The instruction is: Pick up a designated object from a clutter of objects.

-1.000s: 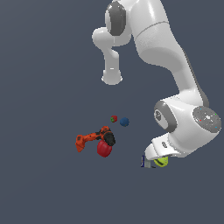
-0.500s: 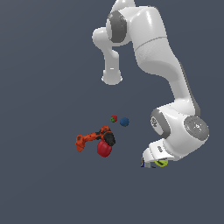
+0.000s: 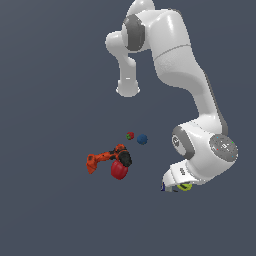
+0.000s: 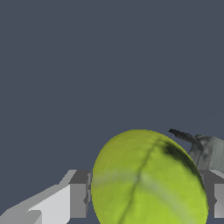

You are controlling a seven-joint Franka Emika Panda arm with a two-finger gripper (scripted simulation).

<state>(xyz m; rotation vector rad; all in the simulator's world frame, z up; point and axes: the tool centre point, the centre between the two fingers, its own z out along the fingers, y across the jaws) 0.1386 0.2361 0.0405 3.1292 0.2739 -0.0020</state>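
Since the earlier frames the arm (image 3: 200, 95) has been lowered further, so that less of the yellow-green ball (image 3: 185, 187) is seen under the claw (image 3: 176, 186). Counted from large to small: one drill (image 3: 102, 158), one red rounded object (image 3: 119, 170), one blue ball (image 3: 142, 139), one berry (image 3: 130, 135). Only in the wrist view is the yellow-green ball (image 4: 148, 181) seen between the claw's fingers (image 4: 78, 194), which are set around it; contact cannot be told.

We are seeing our gripper (image 3: 176, 186) hanging low over the yellow-green ball (image 3: 185, 187), which is peeking out beneath it, well apart from the orange-and-black power drill (image 3: 106, 158) toward the exterior view's left; jaw spacing is hidden
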